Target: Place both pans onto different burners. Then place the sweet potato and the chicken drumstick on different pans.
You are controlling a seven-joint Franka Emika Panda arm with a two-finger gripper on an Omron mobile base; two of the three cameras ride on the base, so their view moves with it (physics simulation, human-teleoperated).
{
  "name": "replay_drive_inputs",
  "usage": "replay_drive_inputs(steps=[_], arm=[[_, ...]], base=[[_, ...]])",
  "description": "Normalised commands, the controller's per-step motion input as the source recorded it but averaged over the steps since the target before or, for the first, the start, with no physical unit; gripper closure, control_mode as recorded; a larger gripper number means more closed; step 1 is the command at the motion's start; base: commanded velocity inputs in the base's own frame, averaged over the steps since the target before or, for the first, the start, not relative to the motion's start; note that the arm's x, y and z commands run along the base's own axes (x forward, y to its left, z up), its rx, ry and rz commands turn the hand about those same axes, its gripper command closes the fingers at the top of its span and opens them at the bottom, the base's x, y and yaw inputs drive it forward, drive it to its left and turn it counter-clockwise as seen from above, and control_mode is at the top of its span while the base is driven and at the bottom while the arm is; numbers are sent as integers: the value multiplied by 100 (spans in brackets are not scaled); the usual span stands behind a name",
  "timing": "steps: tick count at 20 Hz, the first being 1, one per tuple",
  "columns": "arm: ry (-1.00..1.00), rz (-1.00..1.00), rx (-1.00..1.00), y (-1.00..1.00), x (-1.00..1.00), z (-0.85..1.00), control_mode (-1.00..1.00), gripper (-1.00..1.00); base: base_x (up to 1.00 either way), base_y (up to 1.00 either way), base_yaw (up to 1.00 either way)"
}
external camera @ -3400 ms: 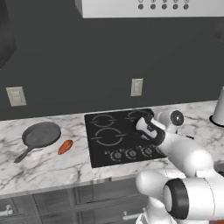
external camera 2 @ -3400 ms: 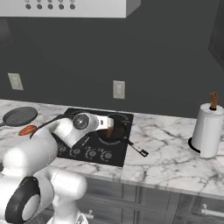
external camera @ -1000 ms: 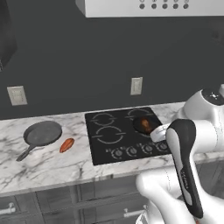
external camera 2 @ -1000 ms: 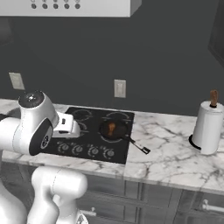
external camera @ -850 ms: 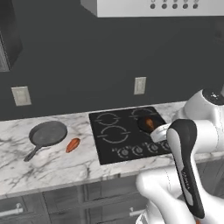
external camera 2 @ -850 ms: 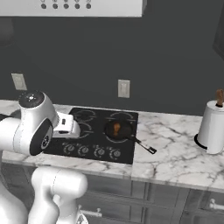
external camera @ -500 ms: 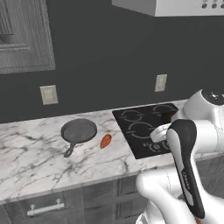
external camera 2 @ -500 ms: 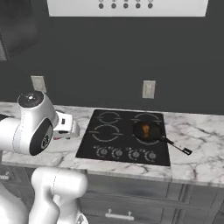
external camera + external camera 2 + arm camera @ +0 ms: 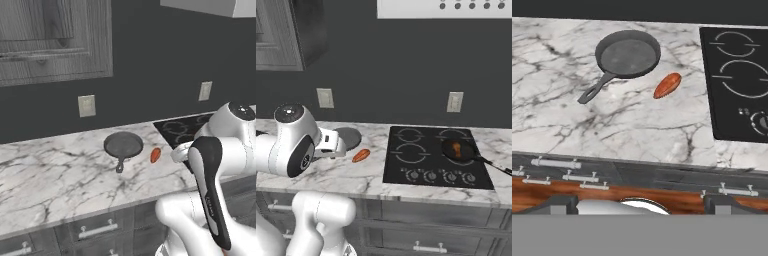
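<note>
The grey pan [image 9: 628, 54] lay on the counter [image 9: 557, 115] near its back edge, the sweet potato [image 9: 667, 85] just beside it. Its handle would best be gripped squarely; the jaws were spread, empty. The black pan [image 9: 458, 149] with the drumstick [image 9: 456, 148] was shown by the right base view.

**A home kitchen, rendered**

We see a white-and-grey marble tabletop [image 9: 346, 175] with a black glass cooktop [image 9: 431, 162] set into it, knobs [image 9: 441, 176] along its front. Ahead of the end effector in the hand view lie a grey frying pan [image 9: 628, 54] and, just beside it, a sweet potato [image 9: 667, 85]. Grey wood drawers with bar handles [image 9: 556, 163] run below, a wall cabinet [image 9: 55, 40] and a range hood [image 9: 443, 8] hang above, and outlets [image 9: 455, 101] dot the dark wall.
</note>
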Motion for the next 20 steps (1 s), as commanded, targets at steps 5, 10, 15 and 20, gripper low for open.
replay_drive_inputs(steps=[5, 10, 15, 20], arm=[[0, 0, 0, 0, 0, 0, 100, -100], [0, 0, 0, 0, 0, 0, 100, -100], [0, 0, 0, 0, 0, 0, 100, -100], [0, 0, 0, 0, 0, 0, 100, -100]], base=[[4, 34, -4], [5, 38, 0], [8, 28, 0], [15, 32, 0]])
